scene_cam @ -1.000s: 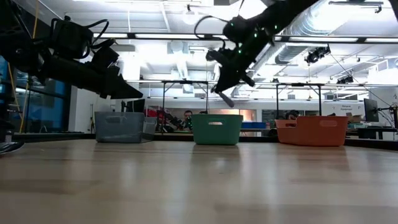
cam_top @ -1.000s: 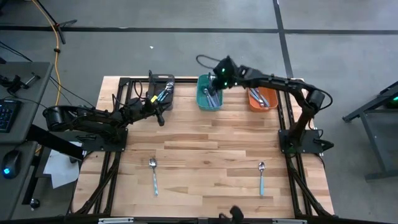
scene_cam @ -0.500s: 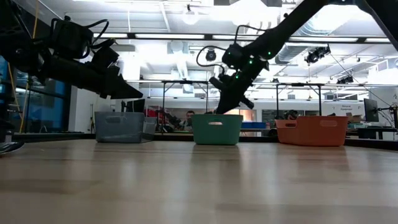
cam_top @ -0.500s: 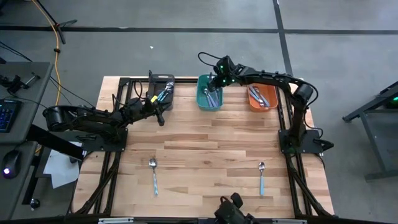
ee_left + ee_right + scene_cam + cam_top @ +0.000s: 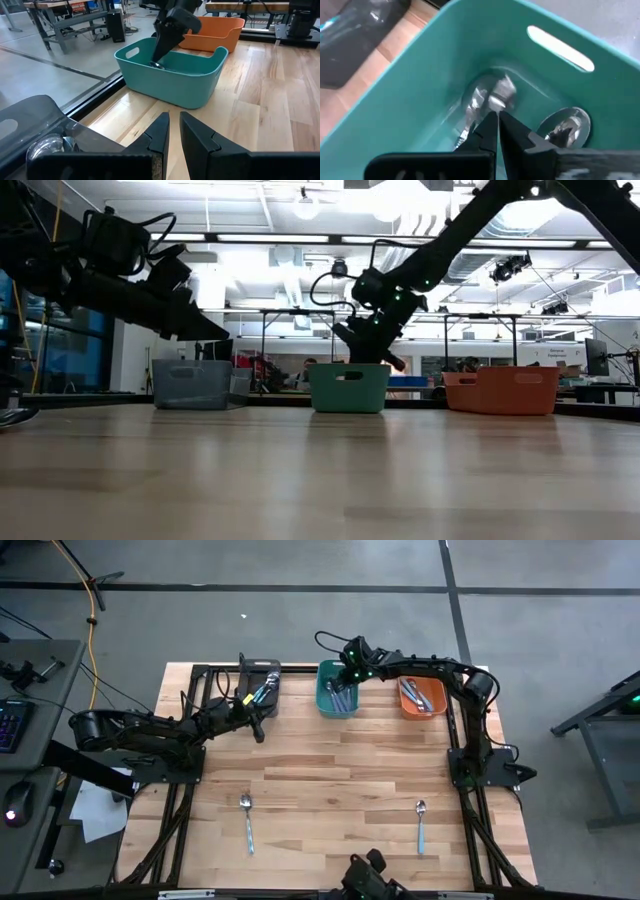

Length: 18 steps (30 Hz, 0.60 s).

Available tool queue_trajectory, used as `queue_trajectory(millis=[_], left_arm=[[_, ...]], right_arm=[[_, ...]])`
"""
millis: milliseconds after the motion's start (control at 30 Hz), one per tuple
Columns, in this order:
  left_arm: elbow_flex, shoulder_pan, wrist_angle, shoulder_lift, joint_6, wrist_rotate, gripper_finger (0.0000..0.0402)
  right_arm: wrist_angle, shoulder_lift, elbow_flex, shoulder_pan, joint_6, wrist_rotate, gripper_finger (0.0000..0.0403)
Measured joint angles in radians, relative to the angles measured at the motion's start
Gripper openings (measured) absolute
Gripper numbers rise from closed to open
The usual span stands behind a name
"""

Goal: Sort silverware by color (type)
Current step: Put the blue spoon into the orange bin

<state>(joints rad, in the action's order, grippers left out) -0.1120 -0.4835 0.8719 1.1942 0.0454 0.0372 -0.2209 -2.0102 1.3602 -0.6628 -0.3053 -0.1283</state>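
Spoons [image 5: 490,97] lie in teal bin [image 5: 337,690]; right gripper [image 5: 497,122] dips inside, fingers pinched together. Left gripper [image 5: 172,131] hovers near grey bin [image 5: 258,688], narrow gap, empty.

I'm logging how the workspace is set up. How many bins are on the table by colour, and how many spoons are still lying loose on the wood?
Dark grey bin: 1
Teal bin: 1
Orange bin: 1
Loose spoons on the table: 2, one near the left front, one near the right front
Total: 5
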Motion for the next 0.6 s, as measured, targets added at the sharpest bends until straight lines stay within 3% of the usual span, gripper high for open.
queue_trajectory(millis=[300,500,600], left_arm=[[0.0,0.0,-0.003,0.0,0.0,0.0,0.0035],[0.0,0.0,-0.015,0.0,0.001,0.0,0.0035],[0.0,0.0,-0.014,0.0,0.002,0.0,0.0035]], right_arm=[[-0.026,0.061,0.0,0.02,0.128,0.018,0.0037],[-0.093,0.152,-0.004,0.13,0.267,0.207,0.0004],[0.04,0.194,-0.086,0.206,0.287,0.265,0.0004]])
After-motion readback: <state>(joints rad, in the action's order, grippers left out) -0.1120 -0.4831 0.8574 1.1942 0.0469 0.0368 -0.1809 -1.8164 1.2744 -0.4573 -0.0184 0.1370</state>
